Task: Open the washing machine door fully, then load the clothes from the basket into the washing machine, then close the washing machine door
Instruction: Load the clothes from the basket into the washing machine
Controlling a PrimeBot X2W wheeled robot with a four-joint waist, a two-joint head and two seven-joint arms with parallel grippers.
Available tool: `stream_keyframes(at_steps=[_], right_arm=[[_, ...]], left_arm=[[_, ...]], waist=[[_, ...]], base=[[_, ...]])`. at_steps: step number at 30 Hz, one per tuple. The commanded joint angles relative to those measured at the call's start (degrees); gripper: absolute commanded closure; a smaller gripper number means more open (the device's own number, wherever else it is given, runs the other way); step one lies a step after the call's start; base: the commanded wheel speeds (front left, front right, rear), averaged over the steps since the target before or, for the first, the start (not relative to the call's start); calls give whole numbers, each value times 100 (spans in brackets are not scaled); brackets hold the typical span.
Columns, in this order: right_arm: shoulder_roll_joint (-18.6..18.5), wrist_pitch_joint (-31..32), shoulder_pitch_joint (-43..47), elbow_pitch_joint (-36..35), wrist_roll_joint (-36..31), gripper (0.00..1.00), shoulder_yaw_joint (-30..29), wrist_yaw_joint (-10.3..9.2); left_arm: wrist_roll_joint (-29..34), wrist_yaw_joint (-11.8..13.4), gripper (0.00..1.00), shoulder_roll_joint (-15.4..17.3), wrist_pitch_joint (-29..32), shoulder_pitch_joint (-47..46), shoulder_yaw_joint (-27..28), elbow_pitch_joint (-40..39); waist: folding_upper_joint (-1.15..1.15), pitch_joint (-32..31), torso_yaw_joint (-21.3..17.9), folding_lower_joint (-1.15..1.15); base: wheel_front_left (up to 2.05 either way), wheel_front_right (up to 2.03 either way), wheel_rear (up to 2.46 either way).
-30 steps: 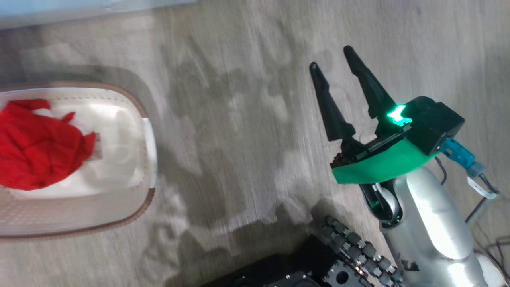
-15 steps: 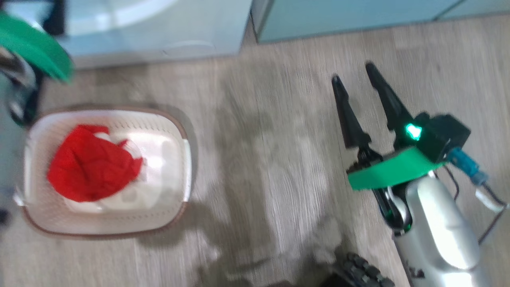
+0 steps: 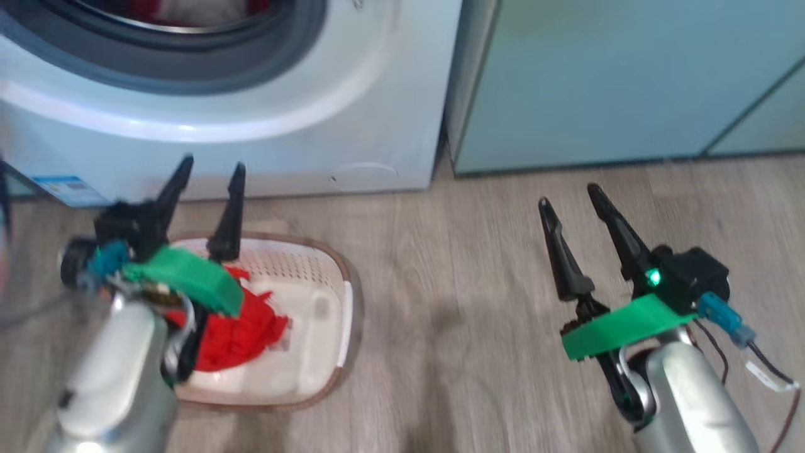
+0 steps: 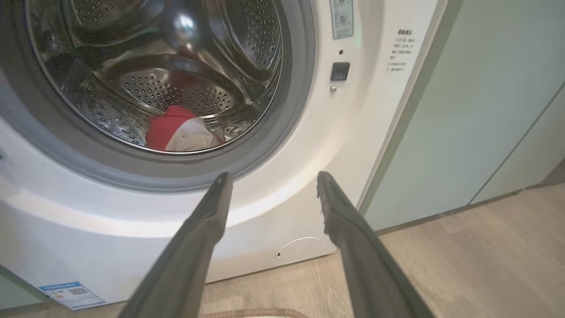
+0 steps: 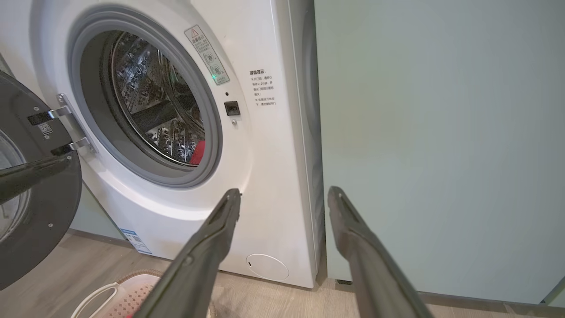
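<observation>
**Before the washing machine (image 3: pixel 377 119), nothing in either grip**

On the floor (image 3: pixel 478 314) before it sits the basket (image 3: pixel 302 264), red clothes (image 3: pixel 245 333) bundled inside. Left gripper (image 3: pixel 213 163) hovers over its far rim, right gripper (image 3: pixel 568 195) well off to the right, each spread wide and empty. The washing machine door (image 5: pixel 53 221) hangs open; a red-and-white garment (image 4: pixel 178 132) lies in the drum (image 4: pixel 176 84).

Floor (image 3: pixel 478 302) of pale grey-brown wood-grain planks, with soft shadows across it. A pale green cabinet (image 3: pixel 616 82) with flat, plain fronts stands on it, a thin dark seam dividing its doors and a dark strip along its foot
</observation>
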Motion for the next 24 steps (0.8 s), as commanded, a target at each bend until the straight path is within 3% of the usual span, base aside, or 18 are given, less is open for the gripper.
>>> stream_keyframes(at_steps=[1,14,24], right_arm=[[2,-53,35,-158,-23,0,75,0],[2,-53,636,-57,-121,0,-60,0],[2,-53,802,-142,-96,0,-48,0]], left_arm=[[95,51,0,28,-54,33,379,-279],[1286,-66,0,-1084,-54,1694,1486,-1431],[1740,-332,0,-1424,-54,2224,1959,-1883]], waist=[[-1,-353,230,1],[-1,-1234,522,1],[-1,-1367,631,1]], base=[[0,0,0],[0,0,0],[0,0,0]])
